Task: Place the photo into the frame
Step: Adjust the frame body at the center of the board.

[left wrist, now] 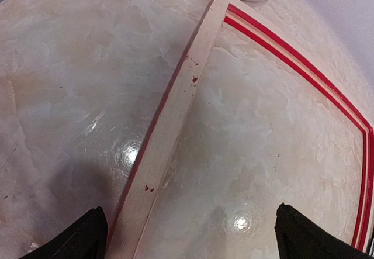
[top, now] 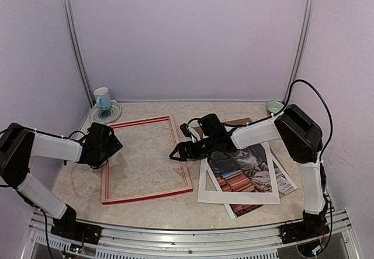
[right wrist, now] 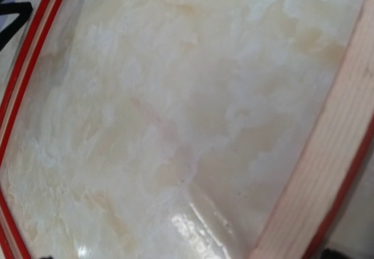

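The frame [top: 146,158] lies flat on the table left of centre, pale wood back up with red edges. My left gripper [top: 112,149] hovers open over its left rail [left wrist: 175,124]. In the left wrist view the black fingertips [left wrist: 87,235] stand wide apart, with that rail just inside the left one and nothing held. My right gripper [top: 182,142] is open above the right rail [right wrist: 327,171]; its fingers barely show in the right wrist view. The photo [top: 239,174], a cat among red books, lies to the right under a white mat [top: 204,192].
A brown backing board [top: 241,121] peeks out behind the right arm. A blue cup on a saucer [top: 103,99] stands at the back left, just beyond the frame's corner, and a green bowl [top: 273,106] at the back right. The photo sticks out from under the mat's right edge.
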Controlling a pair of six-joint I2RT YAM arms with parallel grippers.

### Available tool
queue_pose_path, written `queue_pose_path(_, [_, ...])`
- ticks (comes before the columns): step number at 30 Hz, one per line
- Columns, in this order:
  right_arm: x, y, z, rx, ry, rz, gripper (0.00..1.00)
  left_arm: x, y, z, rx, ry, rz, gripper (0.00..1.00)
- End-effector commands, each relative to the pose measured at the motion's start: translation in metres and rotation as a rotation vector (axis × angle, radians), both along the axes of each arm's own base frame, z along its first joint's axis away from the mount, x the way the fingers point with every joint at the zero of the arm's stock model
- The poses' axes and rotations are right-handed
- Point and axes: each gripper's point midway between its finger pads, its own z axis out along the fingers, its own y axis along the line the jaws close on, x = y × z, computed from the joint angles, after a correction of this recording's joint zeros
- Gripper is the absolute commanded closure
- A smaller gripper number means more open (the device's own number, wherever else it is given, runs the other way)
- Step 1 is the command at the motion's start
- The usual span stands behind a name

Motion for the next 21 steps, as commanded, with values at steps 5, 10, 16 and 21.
queue_pose_path(5, [-0.024, 0.002, -0.001, -0.010, 0.034, 0.059, 0.01, 0.011, 0.010, 0.010, 0.014, -0.020, 0.022, 0.01])
queue_pose_path(10, [-0.028, 0.000, 0.003, -0.008, 0.026, 0.059, 0.01, 0.014, 0.008, 0.003, -0.002, -0.013, 0.009, 0.01])
queue_pose_path(16, [-0.043, 0.007, 0.006, -0.008, 0.018, 0.104, 0.01, 0.022, -0.003, -0.004, -0.048, -0.021, -0.031, 0.01])
queue_pose_path(21, [-0.050, 0.008, 0.006, -0.014, 0.015, 0.126, 0.01, 0.031, -0.015, -0.005, -0.087, -0.037, -0.063, 0.01])
